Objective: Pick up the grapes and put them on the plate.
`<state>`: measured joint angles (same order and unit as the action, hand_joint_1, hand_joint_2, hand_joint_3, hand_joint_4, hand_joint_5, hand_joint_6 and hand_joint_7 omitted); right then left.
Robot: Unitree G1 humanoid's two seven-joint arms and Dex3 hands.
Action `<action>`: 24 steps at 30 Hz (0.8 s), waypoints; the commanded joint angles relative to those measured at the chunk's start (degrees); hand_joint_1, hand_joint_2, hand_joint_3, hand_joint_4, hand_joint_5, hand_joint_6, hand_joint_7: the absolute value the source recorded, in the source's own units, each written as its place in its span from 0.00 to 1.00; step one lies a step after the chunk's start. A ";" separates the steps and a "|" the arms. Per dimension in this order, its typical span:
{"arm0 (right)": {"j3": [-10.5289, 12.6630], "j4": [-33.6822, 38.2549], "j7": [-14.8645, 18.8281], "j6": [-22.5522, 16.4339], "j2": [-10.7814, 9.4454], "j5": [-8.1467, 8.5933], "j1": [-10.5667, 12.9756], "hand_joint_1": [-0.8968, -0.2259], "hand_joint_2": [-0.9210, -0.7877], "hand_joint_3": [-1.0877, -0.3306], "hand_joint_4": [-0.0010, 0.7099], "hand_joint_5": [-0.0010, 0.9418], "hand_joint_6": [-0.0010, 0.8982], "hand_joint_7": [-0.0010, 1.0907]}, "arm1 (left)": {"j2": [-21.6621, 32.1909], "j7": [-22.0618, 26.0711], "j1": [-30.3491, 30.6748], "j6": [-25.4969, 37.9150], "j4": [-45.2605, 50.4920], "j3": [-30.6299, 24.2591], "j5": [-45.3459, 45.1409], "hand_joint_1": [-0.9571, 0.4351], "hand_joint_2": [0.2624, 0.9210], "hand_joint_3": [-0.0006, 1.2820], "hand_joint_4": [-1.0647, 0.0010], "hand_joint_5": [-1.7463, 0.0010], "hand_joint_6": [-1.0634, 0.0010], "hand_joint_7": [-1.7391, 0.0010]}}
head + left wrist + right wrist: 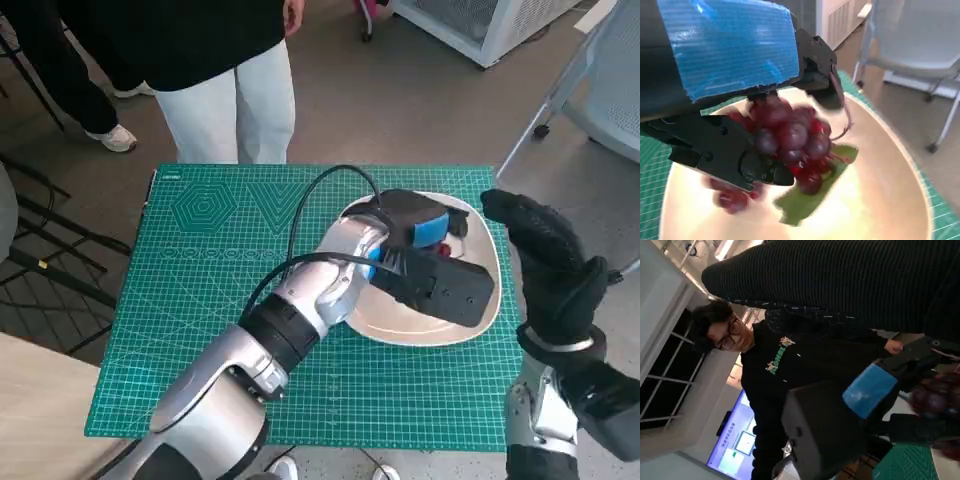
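Note:
A bunch of dark red grapes (792, 137) hangs just above the cream plate (885, 200), gripped by the black fingers (725, 150) of my left hand (730, 45). A green leaf (810, 197) shows under the bunch, which is blurred. In the head view my left hand (420, 225) reaches over the plate (400, 320) at the mat's right side, and only a bit of the grapes (457, 225) peeks out beside it. My gloved right hand (545, 255) is raised upright past the plate's right rim, holding nothing. The right wrist view shows the left hand (870, 390) and the grapes (935, 395).
The plate lies on a green cutting mat (200, 300) covering the small table. A person (230, 90) stands at the table's far edge. A white chair (610, 80) and a white unit (480, 25) stand at the back right. A wooden surface (40, 400) lies at lower left.

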<state>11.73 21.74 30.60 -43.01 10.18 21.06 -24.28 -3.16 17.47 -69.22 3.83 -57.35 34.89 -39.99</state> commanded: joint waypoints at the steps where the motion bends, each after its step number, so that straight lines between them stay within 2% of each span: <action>1: -0.31 1.02 -0.33 0.87 -0.27 -0.30 0.57 0.51 0.00 0.52 0.23 0.00 0.00 0.28 | 0.56 -2.32 -0.95 -1.97 -0.67 1.29 -1.40 0.19 0.98 0.03 0.99 0.98 0.87 0.99; 11: -0.58 1.80 0.37 0.82 -0.07 0.37 0.04 0.51 0.00 0.52 0.23 0.00 0.00 0.29 | 2.14 -5.55 0.65 -6.73 -0.73 0.80 -0.44 0.14 1.00 0.09 1.00 1.00 0.90 1.00; 17: -0.65 2.46 0.69 0.58 -0.06 0.49 -0.40 0.51 0.00 0.53 0.23 0.00 0.00 0.29 | 3.65 -7.09 1.97 -6.57 0.97 0.28 -0.44 0.13 1.00 0.11 1.00 1.00 0.90 1.00; 24: -0.58 3.35 1.08 0.43 -0.16 0.71 -0.95 0.50 0.00 0.53 0.23 0.00 0.00 0.29 | 7.73 -9.65 6.18 -5.19 8.34 -2.25 0.17 0.17 1.00 0.11 1.00 1.00 0.89 1.00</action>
<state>11.17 23.88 31.16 -43.00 10.16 21.35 -25.55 2.32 9.24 -65.34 -2.03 -52.63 34.38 -40.34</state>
